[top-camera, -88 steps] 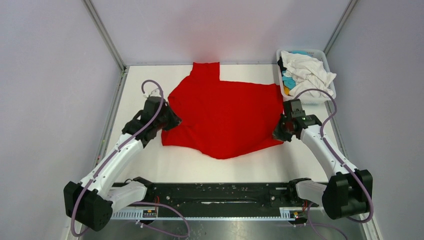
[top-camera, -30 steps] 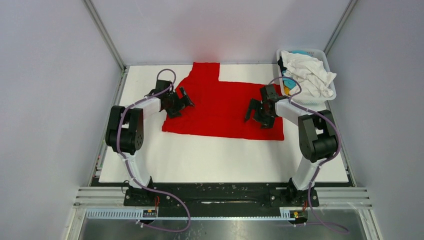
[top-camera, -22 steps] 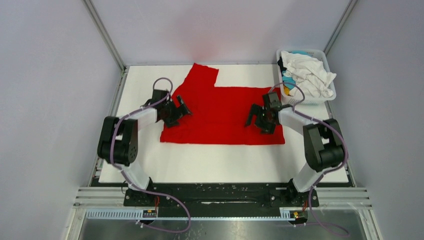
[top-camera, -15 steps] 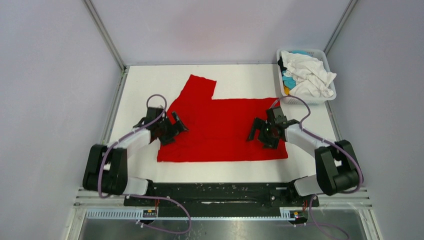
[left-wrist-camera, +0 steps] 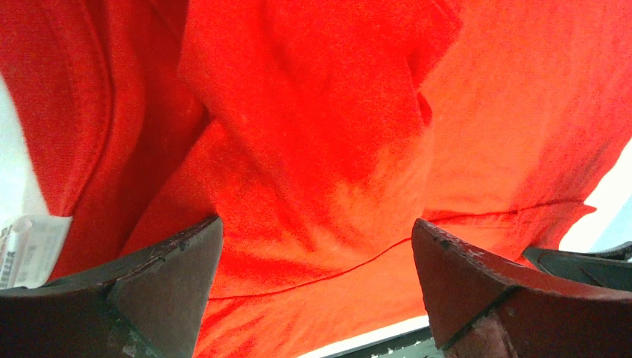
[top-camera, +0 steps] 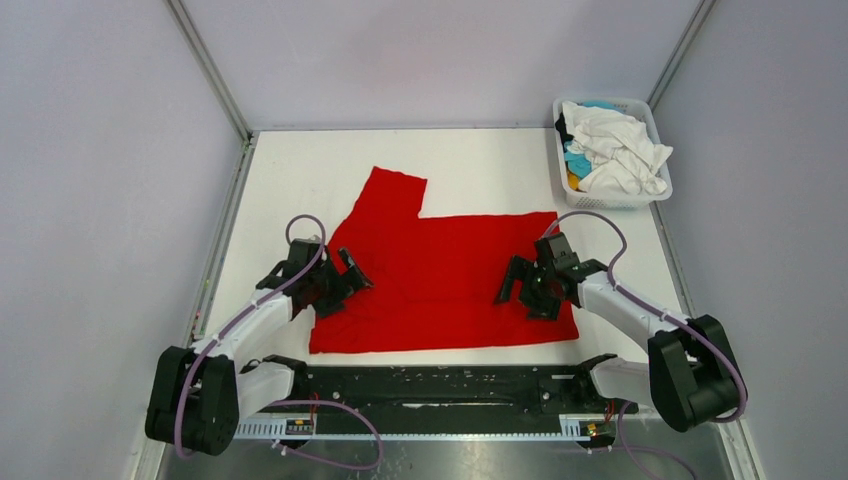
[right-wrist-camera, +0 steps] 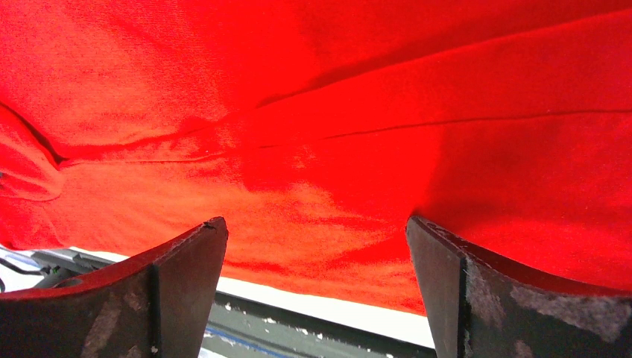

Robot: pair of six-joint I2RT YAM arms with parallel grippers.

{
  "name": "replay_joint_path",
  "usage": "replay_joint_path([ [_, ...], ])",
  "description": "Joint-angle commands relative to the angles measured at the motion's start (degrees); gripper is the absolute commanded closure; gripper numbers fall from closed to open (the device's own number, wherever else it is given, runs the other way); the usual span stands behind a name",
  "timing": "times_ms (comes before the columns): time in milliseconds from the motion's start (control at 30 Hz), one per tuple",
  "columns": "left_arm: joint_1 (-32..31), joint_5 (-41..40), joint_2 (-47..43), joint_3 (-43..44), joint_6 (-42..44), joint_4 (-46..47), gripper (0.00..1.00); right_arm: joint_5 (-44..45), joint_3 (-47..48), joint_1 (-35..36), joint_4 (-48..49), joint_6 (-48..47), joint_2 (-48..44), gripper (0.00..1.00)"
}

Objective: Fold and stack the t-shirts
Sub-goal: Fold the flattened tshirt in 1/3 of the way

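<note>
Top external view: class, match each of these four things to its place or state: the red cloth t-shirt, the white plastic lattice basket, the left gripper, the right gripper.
1. red cloth t-shirt
2. white plastic lattice basket
3. left gripper
4. right gripper

A. open, over the shirt's right part
B. laid out in the middle
C. far right corner, holding crumpled clothes
D. open, over the shirt's left part

Pairs: 1-B; 2-C; 3-D; 4-A

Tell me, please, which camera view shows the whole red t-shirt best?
The top view: the red t-shirt lies fully in frame, its outline clear. Both wrist views show only close-up patches of its cloth, with creases and seams.
</note>
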Motion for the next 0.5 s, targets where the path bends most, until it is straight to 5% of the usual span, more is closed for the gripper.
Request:
replay_joint_path([
  [0,0.1,-4.9,-1.5,-2.0,-0.3,-6.2,0.01,1.6,-4.0,0.7,-11.4,2.3,-2.0,0.01],
  [467,0.0,-6.5,-8.0,-0.9,-0.4,-9.8,0.01,0.0,-4.7,1.0,-13.1,3.7,-6.7,0.01],
])
